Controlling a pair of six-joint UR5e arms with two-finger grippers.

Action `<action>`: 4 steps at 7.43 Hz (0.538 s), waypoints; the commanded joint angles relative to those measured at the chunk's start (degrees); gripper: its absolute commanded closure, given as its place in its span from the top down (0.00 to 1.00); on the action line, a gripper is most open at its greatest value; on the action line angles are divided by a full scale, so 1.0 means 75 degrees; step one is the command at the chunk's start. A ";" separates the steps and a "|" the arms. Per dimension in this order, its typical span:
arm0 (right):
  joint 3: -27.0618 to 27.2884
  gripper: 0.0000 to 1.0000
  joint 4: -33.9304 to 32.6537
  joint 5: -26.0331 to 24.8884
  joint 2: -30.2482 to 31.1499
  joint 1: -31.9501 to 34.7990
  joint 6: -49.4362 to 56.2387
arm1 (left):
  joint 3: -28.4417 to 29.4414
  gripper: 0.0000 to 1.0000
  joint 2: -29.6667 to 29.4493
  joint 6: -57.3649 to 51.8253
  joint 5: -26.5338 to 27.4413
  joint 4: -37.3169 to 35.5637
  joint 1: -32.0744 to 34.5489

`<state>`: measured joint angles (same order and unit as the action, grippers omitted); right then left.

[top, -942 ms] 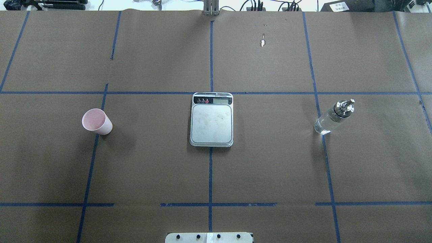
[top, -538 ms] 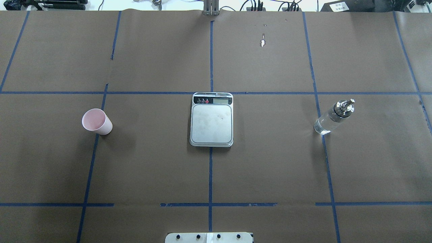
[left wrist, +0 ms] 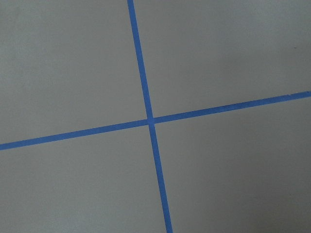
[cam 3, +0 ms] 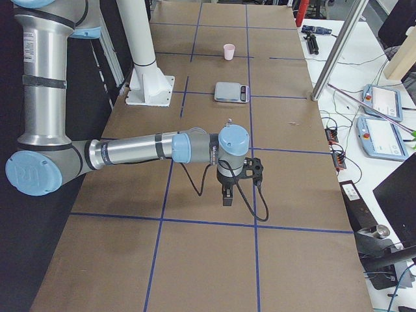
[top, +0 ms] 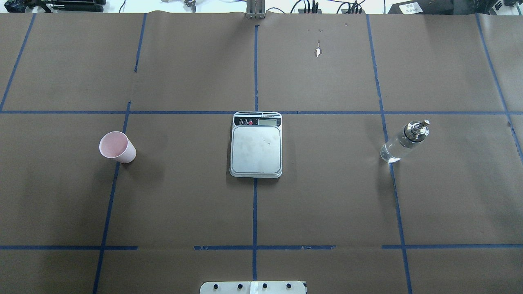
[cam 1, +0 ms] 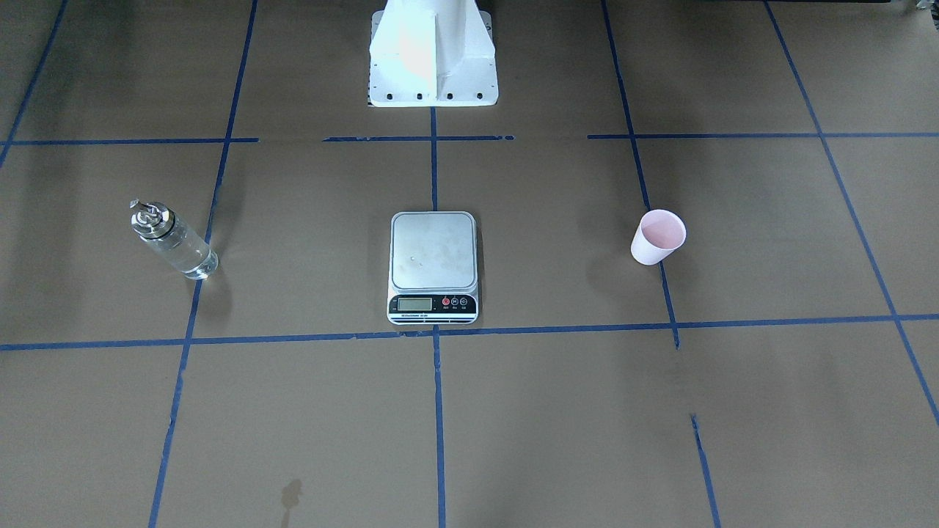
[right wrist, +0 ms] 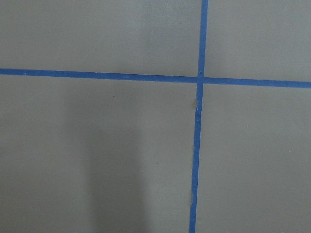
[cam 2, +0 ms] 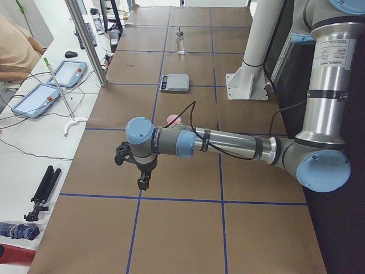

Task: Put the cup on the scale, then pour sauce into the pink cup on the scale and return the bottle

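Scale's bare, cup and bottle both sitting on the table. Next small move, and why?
Probably swing the left claw toward the cup. The cup stands upright on the robot's left side, well apart from the scale, whose platform is bare, so placing the cup comes first. The bottle stands on the right side and can wait.

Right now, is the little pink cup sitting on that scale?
No, the cup stands on the brown paper, well to one side of the scale.
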<state>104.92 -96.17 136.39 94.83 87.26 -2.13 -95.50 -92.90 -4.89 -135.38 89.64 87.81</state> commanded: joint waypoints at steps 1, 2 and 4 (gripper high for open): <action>-0.0021 1.00 0.0549 0.0517 0.0011 -0.0080 -0.0056 | -0.0226 1.00 0.0024 0.0054 -0.0230 0.0340 -0.0408; -0.0021 1.00 0.0669 0.0518 0.0023 -0.0138 -0.0033 | -0.0285 1.00 0.0012 0.0066 -0.0347 0.0410 -0.0504; 0.0002 1.00 0.0740 0.0518 0.0023 -0.0291 -0.0056 | -0.1322 1.00 0.0024 0.2383 -0.0419 0.0504 -0.1832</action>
<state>104.85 -91.28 140.18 94.99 85.79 -2.49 -100.40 -92.75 1.92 -138.41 93.04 80.50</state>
